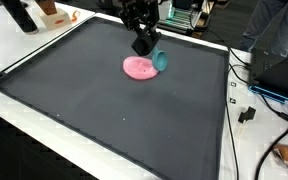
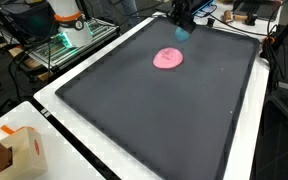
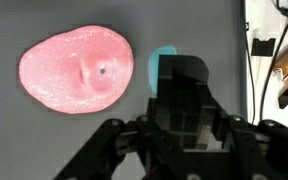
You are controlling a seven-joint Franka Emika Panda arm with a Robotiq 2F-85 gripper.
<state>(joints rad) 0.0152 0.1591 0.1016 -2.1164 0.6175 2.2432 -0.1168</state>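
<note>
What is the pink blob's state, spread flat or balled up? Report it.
Spread flat: the pink blob lies low and wide on the black mat, one small dent near its middle.

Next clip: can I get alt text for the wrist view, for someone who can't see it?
A black pincer reaches in from the bottom edge over a dark mat, its tip hiding part of a small teal object that it grips. A flat pink disc with a dimple lies just left of the teal object.
</note>
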